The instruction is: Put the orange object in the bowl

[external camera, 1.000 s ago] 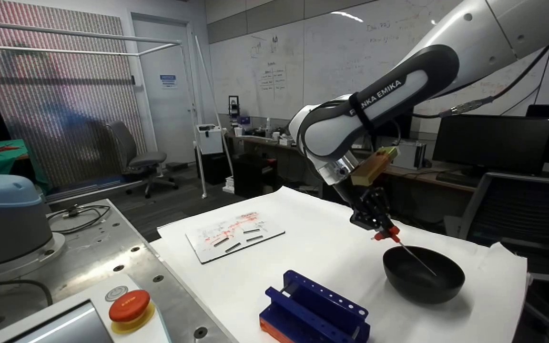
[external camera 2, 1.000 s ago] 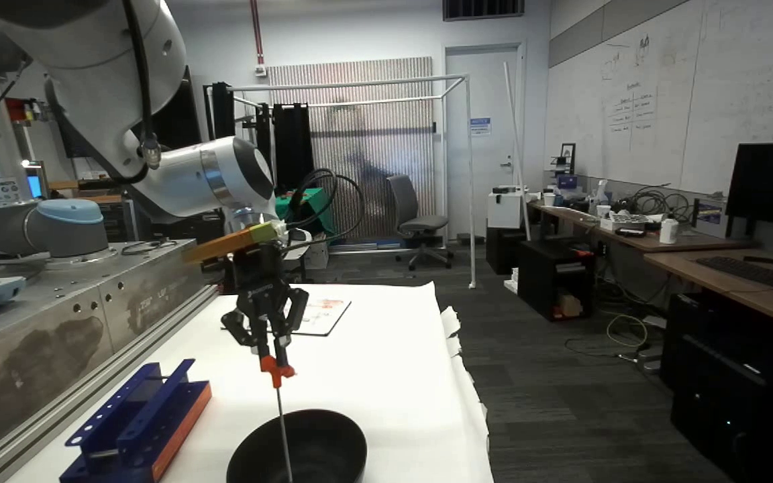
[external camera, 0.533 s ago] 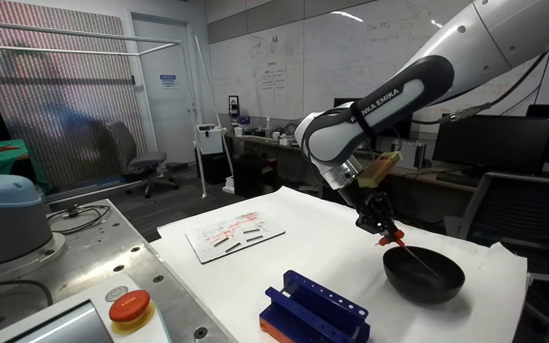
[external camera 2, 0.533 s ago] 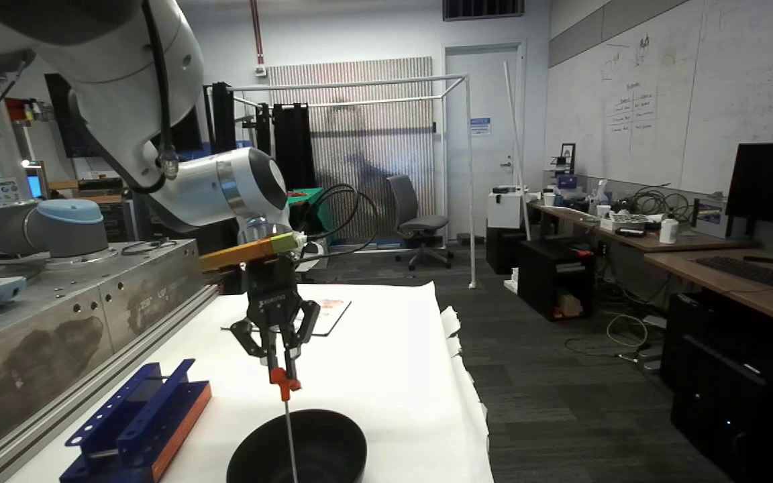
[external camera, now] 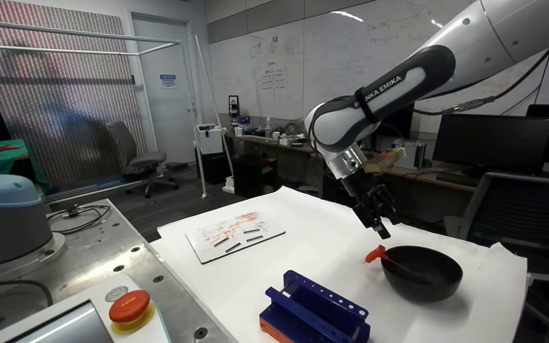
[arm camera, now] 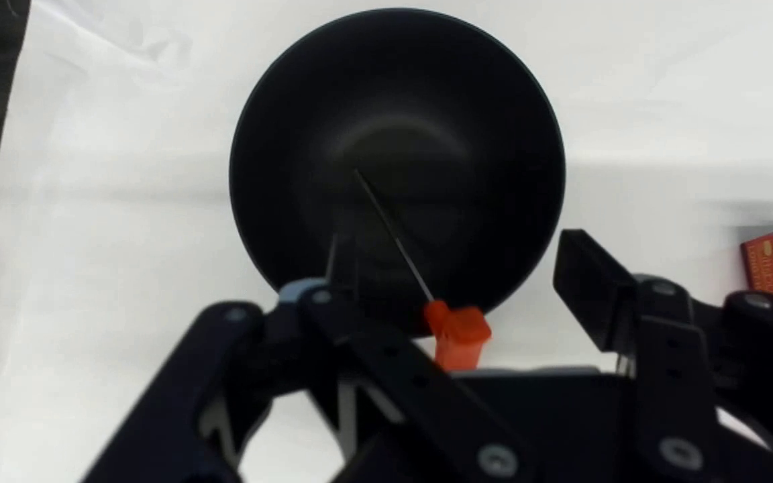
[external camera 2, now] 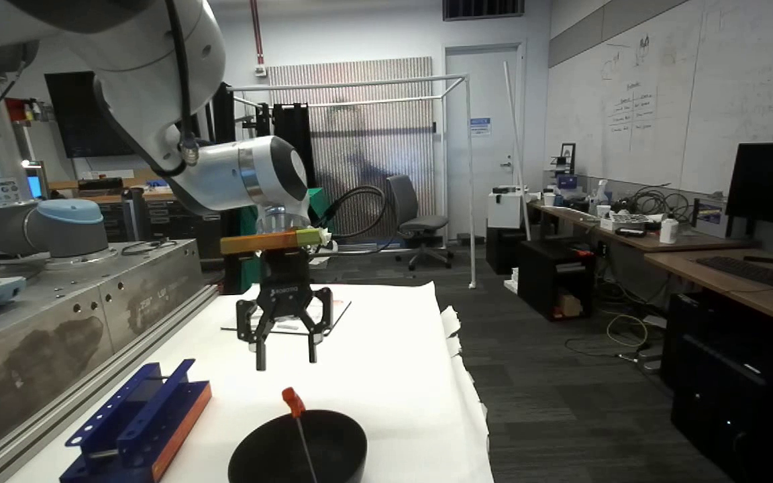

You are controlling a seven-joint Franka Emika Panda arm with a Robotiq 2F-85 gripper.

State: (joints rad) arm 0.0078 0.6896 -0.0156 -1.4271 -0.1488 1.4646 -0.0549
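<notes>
The orange object has an orange-red handle (external camera: 375, 254) and a thin metal rod. Its handle (external camera 2: 294, 401) sticks out past the rim of the black bowl (external camera: 422, 288), while the rod slants down into the bowl (external camera 2: 336, 446). In the wrist view the rod tip lies near the middle of the bowl (arm camera: 400, 74), and the handle (arm camera: 464, 339) hangs over the near rim. Above the handle and apart from it, my gripper (external camera 2: 286, 362) stands open. Nothing sits between its spread fingertips. Part of the handle's end is hidden behind a finger in the wrist view.
A blue rack (external camera: 315, 309) with an orange side stands beside the bowl on the white-covered table (external camera: 327, 252). Farther off lies a small whiteboard (external camera: 234, 238) with dark strips on it. A metal bench (external camera 2: 138, 288) runs along the table's edge.
My gripper has opened and let go of the orange object. The handle has dropped lower, against the bowl's rim, and the bowl has shifted very slightly.
</notes>
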